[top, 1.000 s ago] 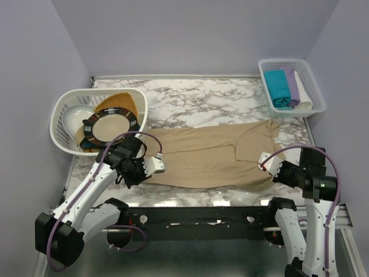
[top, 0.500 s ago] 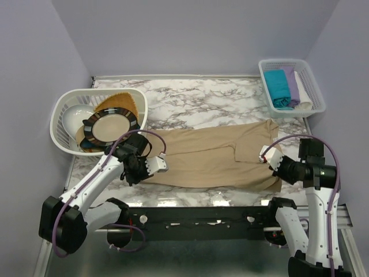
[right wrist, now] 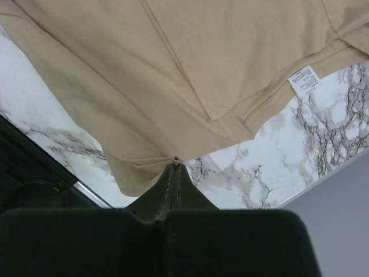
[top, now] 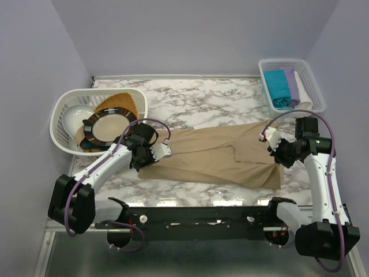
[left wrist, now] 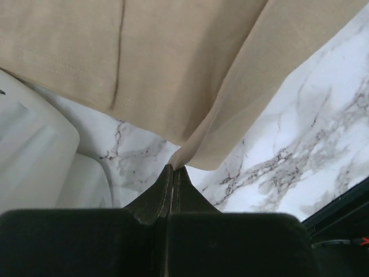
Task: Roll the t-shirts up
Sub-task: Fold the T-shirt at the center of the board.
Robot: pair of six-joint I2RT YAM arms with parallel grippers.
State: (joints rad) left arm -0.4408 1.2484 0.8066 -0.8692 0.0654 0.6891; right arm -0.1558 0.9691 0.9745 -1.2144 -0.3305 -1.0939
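A large beige t-shirt [top: 219, 157] lies spread across the marble table [top: 207, 101], its near edge lifted at both ends. My left gripper [top: 164, 149] is shut on the shirt's left corner. In the left wrist view the cloth [left wrist: 173, 69] hangs from the closed tips [left wrist: 173, 168]. My right gripper [top: 267, 138] is shut on the shirt's right edge. In the right wrist view the fabric [right wrist: 173, 86] bunches at the closed tips [right wrist: 176, 165], and a white label [right wrist: 304, 78] shows. Teal [top: 278, 86], lilac [top: 292, 85] and white [top: 304, 95] t-shirts sit rolled in the right basket.
A white lattice basket [top: 288, 62] stands at the back right corner. Another white basket [top: 60, 112] at the left holds a tan plate with a dark patterned rim [top: 110, 126] and other dishes, close to my left arm. The black rail [top: 202, 216] runs along the near edge.
Both grippers have moved away from the near edge toward the back, carrying the shirt's near hem with them. The cloth now folds over itself.
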